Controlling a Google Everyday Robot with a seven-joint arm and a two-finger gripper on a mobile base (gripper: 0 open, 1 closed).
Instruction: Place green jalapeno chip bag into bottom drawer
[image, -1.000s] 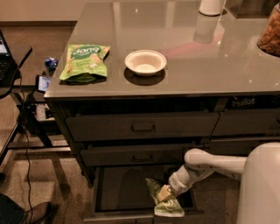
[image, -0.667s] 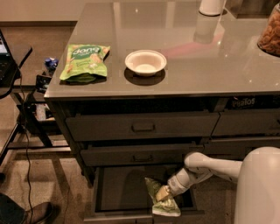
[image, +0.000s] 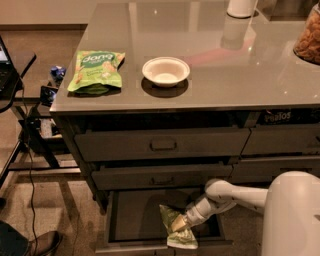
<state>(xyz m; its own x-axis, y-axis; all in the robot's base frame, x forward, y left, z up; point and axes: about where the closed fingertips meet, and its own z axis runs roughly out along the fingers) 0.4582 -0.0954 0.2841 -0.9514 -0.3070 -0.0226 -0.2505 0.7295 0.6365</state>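
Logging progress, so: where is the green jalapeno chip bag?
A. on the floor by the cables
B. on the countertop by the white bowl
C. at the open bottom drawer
C: the green jalapeno chip bag sits at the front of the open bottom drawer, with the gripper at its middle.

We locate the gripper (image: 180, 223) inside the open bottom drawer (image: 131, 220), right of ctr, near the front rim. Green jalapeno chip bag (image: 176, 236): just below and in front of gripper, touching it, near end at the rim. Two closed drawers (image: 160, 160): above and behind gripper. Countertop (image: 235, 75): higher up; bowl (image: 165, 71) on it above gripper, pouch (image: 96, 70) further left.
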